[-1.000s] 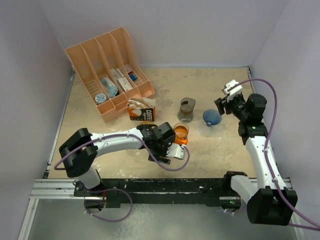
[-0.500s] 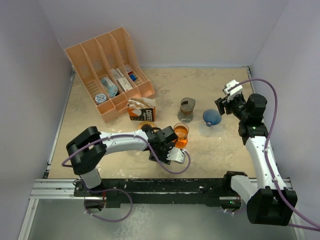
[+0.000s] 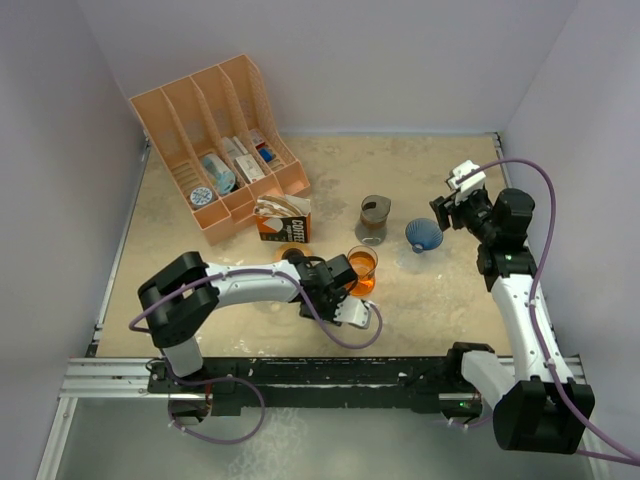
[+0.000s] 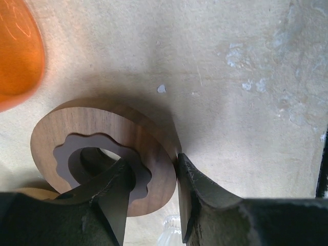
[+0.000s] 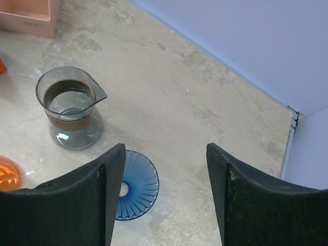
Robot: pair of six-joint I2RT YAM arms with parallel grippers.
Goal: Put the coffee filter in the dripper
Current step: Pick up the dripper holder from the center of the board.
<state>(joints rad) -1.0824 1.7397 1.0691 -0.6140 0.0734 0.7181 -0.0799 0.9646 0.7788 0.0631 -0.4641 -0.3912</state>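
The blue ribbed dripper (image 3: 423, 236) stands on the table right of centre; the right wrist view shows it (image 5: 138, 192) below my left finger. My right gripper (image 3: 452, 203) (image 5: 166, 154) hangs above it, open and empty. Coffee filters poke out of an open orange-and-white box (image 3: 283, 222) left of centre. My left gripper (image 3: 345, 300) (image 4: 152, 169) is low by the orange cup (image 3: 361, 268). It is shut on a wooden ring (image 4: 154, 154), one finger in the hole and the other against the outer rim.
A glass carafe (image 3: 373, 219) (image 5: 73, 105) stands just left of the dripper. A peach file organiser (image 3: 215, 140) with small packets fills the back left. A bit of clear ribbed glass (image 4: 169, 233) shows under the left fingers. Walls close in on both sides.
The left arm has slid a little right toward the orange cup, and its jaws have narrowed onto the wooden ring's rim. The right arm has not moved.
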